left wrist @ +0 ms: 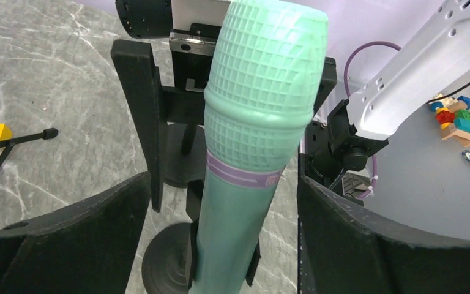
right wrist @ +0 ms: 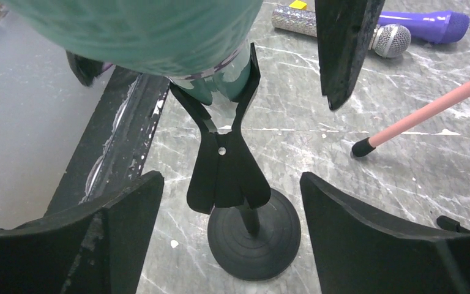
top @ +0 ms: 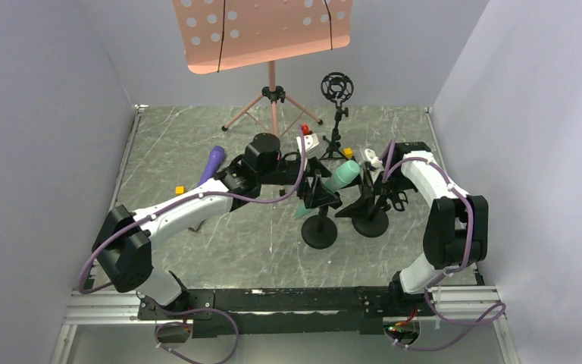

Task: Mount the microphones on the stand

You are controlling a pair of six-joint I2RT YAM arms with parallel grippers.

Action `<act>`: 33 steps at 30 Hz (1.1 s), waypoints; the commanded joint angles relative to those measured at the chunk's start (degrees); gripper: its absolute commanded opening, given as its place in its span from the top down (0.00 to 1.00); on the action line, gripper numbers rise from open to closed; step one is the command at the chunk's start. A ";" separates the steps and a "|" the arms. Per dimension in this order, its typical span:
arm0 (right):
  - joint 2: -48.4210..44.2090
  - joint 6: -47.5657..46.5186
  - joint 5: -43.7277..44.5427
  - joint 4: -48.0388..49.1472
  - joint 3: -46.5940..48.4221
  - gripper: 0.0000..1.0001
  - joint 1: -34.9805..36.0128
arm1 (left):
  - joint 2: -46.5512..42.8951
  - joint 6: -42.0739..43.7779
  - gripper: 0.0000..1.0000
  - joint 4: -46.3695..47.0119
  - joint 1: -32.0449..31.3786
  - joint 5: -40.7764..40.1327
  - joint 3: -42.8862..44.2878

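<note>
The mint green microphone (left wrist: 254,122) sits tilted in the black clip (right wrist: 226,177) of a round-based stand (right wrist: 254,236). My left gripper (left wrist: 223,202) is open around its body, with a gap on each side. My right gripper (right wrist: 229,184) is open too, straddling the clip without touching it. From above, the green microphone (top: 341,178) lies between the left gripper (top: 314,189) and the right gripper (top: 371,193). The purple microphone (top: 212,163) lies on the table to the left. Next to the purple microphone (right wrist: 428,24), the glittery silver microphone (right wrist: 343,27) also lies flat.
A second black clip stand (top: 370,221) stands just right of the first. Behind are a pink music stand (top: 261,30) on a tripod and a black ring shock mount (top: 337,87) on a small tripod. Small coloured blocks (top: 179,189) lie about.
</note>
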 commanded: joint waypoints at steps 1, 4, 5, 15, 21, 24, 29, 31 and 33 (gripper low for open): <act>-2.15 -2.75 -2.40 0.11 0.08 0.08 -0.72 | -5.33 0.47 0.03 1.69 0.59 -0.44 -1.89; -2.32 -2.59 -2.32 0.09 0.16 0.03 -1.91 | -8.92 0.87 0.01 3.53 1.62 0.38 -5.35; -2.53 -2.36 -2.21 0.15 0.33 0.01 -2.37 | -10.59 0.34 0.01 4.95 2.13 0.43 -7.25; -4.11 -1.48 -0.60 0.13 1.18 0.00 -6.72 | -17.29 4.15 0.01 9.28 5.96 6.27 -20.02; -4.43 -1.63 -0.69 0.15 1.07 0.00 -7.00 | -11.52 15.53 0.01 2.81 3.32 6.33 -13.88; -4.43 -1.74 -0.76 0.15 0.98 0.00 -7.02 | -8.43 18.02 0.01 1.27 1.78 5.52 -10.55; -4.47 -1.94 -0.77 0.09 0.81 0.00 -7.09 | -4.54 17.36 0.01 2.96 0.49 4.59 -8.23; -4.47 -2.12 -0.77 0.13 0.76 0.00 -7.07 | -3.57 17.11 0.01 3.26 -0.34 3.41 -7.70; -4.39 -2.10 -0.77 0.13 0.72 0.00 -7.03 | -2.63 16.89 0.05 2.75 -0.94 2.77 -7.03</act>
